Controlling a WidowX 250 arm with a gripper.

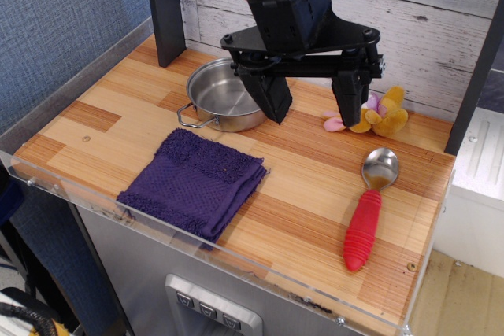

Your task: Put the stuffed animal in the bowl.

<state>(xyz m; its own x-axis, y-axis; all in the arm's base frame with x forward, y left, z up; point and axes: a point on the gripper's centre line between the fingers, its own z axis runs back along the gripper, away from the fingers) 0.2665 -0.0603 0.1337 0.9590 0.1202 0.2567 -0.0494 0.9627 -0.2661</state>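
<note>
The stuffed animal [380,113], mustard-yellow with pink parts, lies on the wooden table at the back right, near the wall. The bowl [223,97], a shiny steel pan with a wire loop handle, stands at the back middle-left and holds nothing that I can see. My gripper [313,108] hangs above the table between them, open and empty, its two black fingers spread wide. The left finger [273,100] overlaps the bowl's right rim in view. The right finger [347,98] is just left of the stuffed animal and partly hides it.
A folded purple cloth [195,182] lies front left of centre. A spoon [368,208] with a red handle lies at the front right. A dark post [165,9] stands behind the bowl. A plank wall [425,13] backs the table; a clear lip [236,261] edges the front.
</note>
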